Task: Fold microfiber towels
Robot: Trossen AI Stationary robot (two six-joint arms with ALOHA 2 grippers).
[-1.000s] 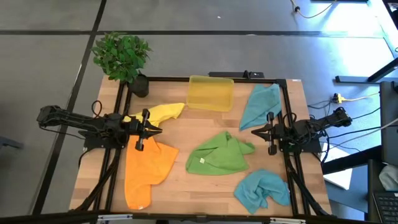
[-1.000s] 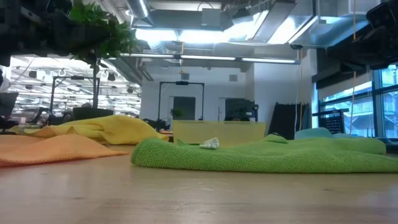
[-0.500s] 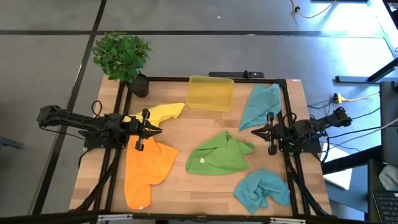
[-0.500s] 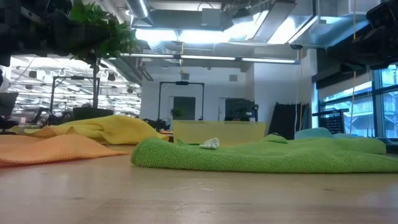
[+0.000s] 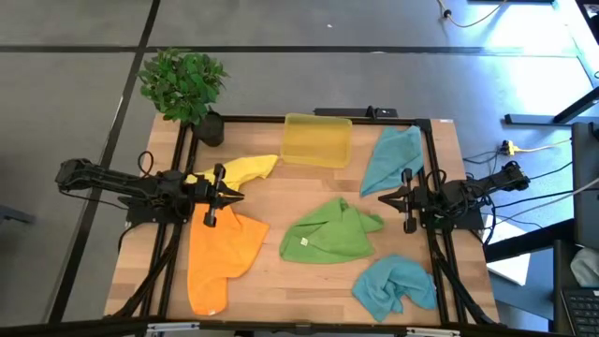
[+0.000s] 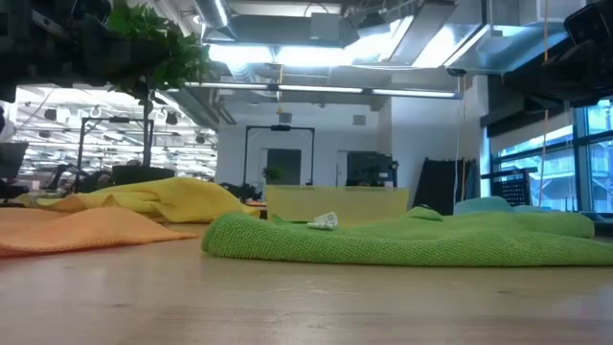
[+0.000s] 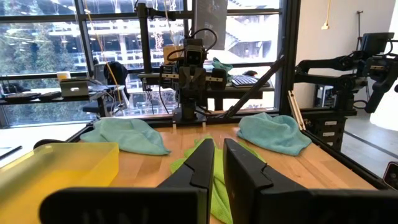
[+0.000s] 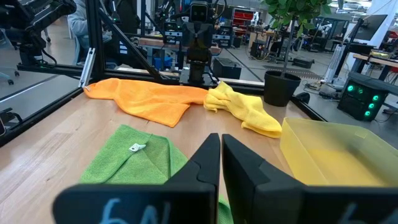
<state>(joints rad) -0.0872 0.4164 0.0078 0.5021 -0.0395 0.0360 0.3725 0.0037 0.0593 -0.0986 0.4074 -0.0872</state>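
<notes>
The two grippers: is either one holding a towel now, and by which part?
Nothing is held. The left gripper and the right gripper are both shut and empty, above the wooden table, touching no cloth.

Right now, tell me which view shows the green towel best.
The high view: the whole green towel lies unobstructed at mid-table. The low view shows only its edge, and both wrist views have it partly hidden behind each arm's own fingers.

Non-task items on and beside the wooden table (image 5: 271,271).
A translucent yellow bin (image 5: 317,139) sits at the far edge, mid-table; a potted green plant (image 5: 184,86) — in a dark pot — stands at the far left corner.
</notes>
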